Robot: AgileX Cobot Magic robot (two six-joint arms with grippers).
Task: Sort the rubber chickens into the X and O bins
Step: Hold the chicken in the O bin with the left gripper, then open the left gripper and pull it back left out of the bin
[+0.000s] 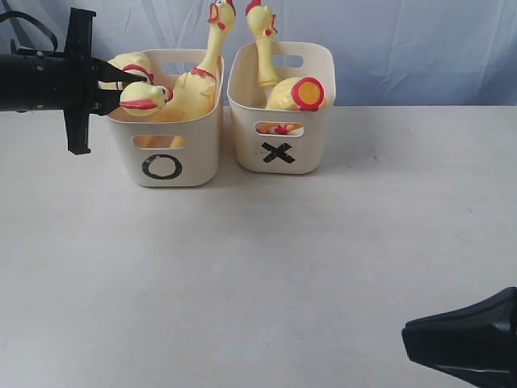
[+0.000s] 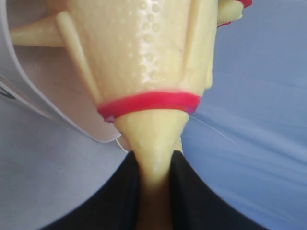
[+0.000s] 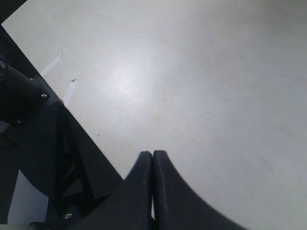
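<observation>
Honestly, the main risk I saw was the grip: the left jaws pinched one rubber chicken [image 2: 144,57] by its thin neck, just past the red band. That soft rubber could squirm free, or the body could snag the O bin [image 1: 194,166] rim and drag the tub. The chicken sat at the top of that bin, beside the other chickens [image 1: 198,89]. The left arm [image 1: 40,81] reached in level from the side. The right jaws were pressed together, empty, high over bare counter [image 1: 258,267], well apart from the X bin [image 1: 311,149].
</observation>
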